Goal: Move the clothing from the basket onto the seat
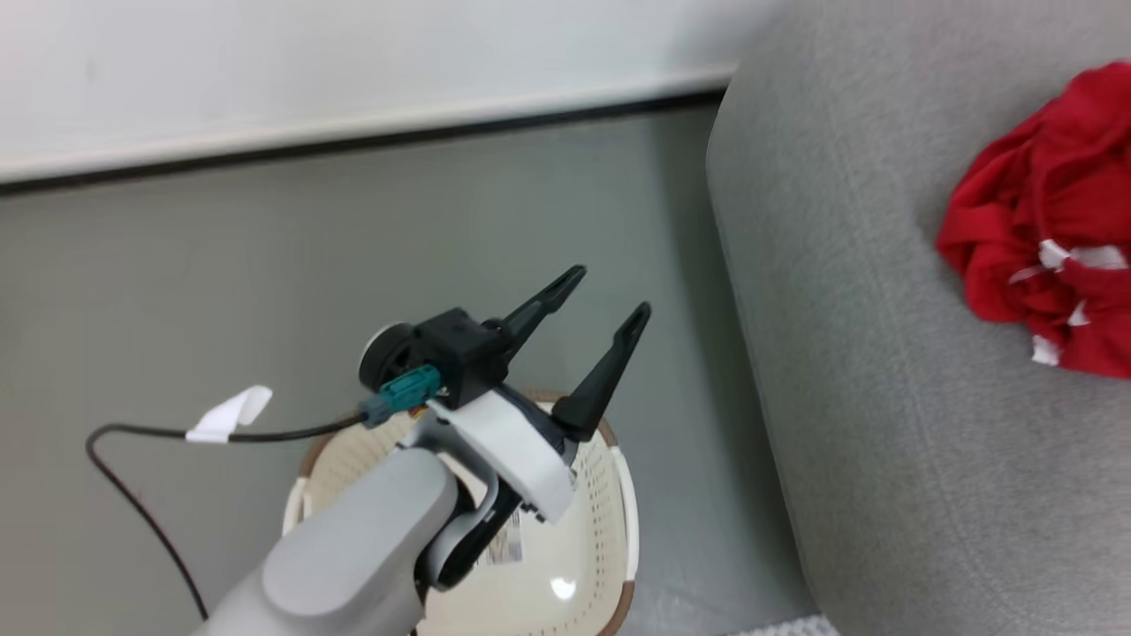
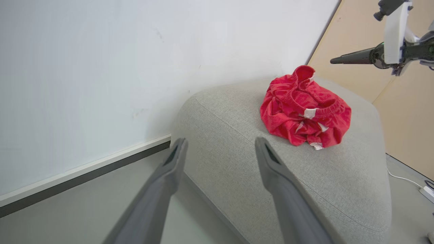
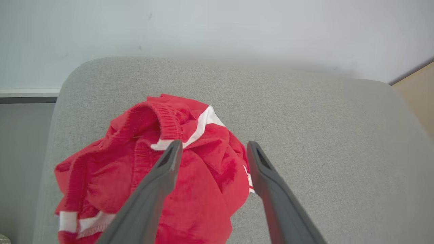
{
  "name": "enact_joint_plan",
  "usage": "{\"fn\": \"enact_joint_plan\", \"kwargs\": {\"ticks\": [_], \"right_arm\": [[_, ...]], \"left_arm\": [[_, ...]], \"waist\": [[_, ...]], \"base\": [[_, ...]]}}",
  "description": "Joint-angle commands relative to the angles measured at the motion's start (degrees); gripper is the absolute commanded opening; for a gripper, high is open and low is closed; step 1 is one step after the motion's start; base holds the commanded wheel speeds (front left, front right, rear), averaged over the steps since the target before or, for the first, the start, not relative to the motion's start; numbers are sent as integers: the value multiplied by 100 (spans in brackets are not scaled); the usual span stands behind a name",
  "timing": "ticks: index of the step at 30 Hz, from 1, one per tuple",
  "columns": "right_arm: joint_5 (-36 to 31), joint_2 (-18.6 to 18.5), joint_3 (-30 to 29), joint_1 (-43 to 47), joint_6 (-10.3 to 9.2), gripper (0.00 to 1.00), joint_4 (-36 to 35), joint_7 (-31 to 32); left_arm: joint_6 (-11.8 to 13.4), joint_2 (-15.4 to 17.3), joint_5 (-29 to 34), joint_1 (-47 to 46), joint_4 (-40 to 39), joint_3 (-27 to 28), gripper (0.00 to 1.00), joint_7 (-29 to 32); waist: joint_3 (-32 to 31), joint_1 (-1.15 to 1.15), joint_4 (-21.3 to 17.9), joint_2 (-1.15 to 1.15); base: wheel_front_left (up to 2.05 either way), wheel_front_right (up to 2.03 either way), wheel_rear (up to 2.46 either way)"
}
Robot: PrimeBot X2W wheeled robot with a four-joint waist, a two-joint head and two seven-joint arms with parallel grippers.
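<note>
The clothing [image 1: 1051, 230] is a crumpled red heap with white trim lying on the grey seat [image 1: 884, 397]. My right gripper [image 3: 214, 145] hangs open just above the clothing [image 3: 152, 166], with nothing between its fingers. My left gripper [image 1: 610, 290] is open and empty over the cream basket [image 1: 610, 530], pointing toward the seat's corner. The arm hides part of the basket; the inside that shows is bare plastic with a label. In the left wrist view, the left gripper [image 2: 220, 142] faces the seat [image 2: 230, 112] and the clothing [image 2: 305, 108], and my right gripper's dark finger [image 2: 354, 57] hovers above and to the right.
A black cable with a white tape tag [image 1: 231, 413] trails across the grey floor to the left of the basket. A white wall with a dark skirting line [image 1: 353, 141] runs behind. A white lead and plug block [image 2: 425, 193] lie on the floor beyond the seat.
</note>
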Motion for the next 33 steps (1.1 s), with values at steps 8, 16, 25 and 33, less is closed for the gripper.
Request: {"fn": "enact_joint_plan", "kwargs": {"ticks": [8, 16, 25, 33], "right_arm": [[449, -432, 468, 610, 1, 100, -760, 38], [970, -552, 563, 1237, 1, 100, -1816, -680], [621, -158, 114, 2150, 2, 100, -2422, -1964], [-169, 688, -760, 3428, 2, 100, -2642, -3123]], "left_arm": [[191, 190, -277, 671, 84, 304, 100, -171], [536, 395, -288, 1234, -16, 682, 100, -227], [896, 769, -329, 1912, -300, 1478, 100, -223], [876, 819, -147, 2783, -587, 2487, 100, -225]], "waist": [[-1398, 1, 19, 0], [-2120, 1, 242, 0], [-2368, 1, 570, 0], [-2488, 1, 887, 0]], "base": [[0, 0, 0], [0, 0, 0], [0, 0, 0], [0, 0, 0]]}}
